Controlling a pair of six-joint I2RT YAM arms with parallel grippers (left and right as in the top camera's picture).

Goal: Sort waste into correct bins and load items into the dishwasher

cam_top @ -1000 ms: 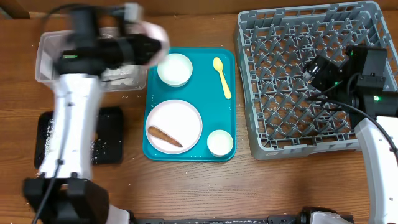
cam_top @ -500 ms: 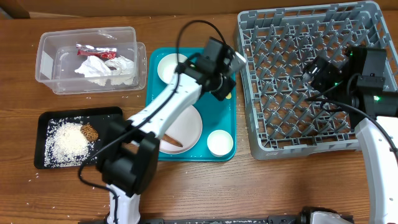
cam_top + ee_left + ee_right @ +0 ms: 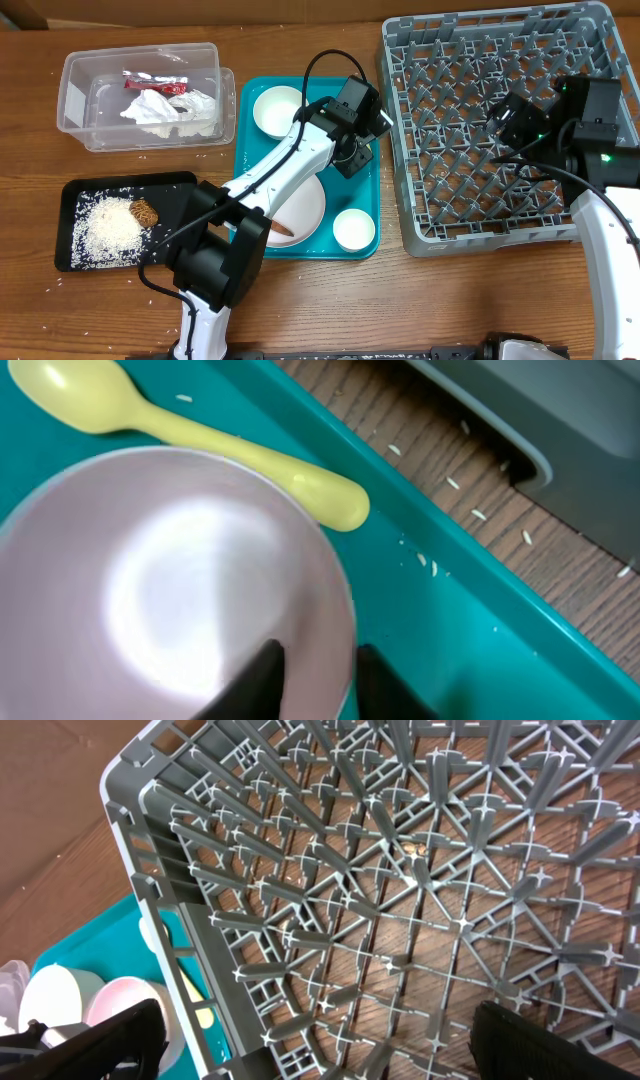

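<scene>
A teal serving tray point(image 3: 247, 205) lies on the wooden table point(image 3: 420, 300).

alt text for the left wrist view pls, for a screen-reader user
Close-up of a pale bowl with its rim between the left gripper's opening fingers, on a teal tray. A yellow spoon lies on the tray just behind the bowl; scattered rice grains dot the tray and wood beyond.

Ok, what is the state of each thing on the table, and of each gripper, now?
left gripper: opening, letting go of pink bowl.
right gripper: open, over dish rack.
pink bowl: on teal tray, empty.
white bowl: upright, empty.
small cup: upright, empty.
plate: holds brown scrap.
yellow spoon: lying on teal tray.
dish rack: empty.
clear tub: open, holds napkins, red wrapper.
black tray: holds grains, brown piece.
</scene>
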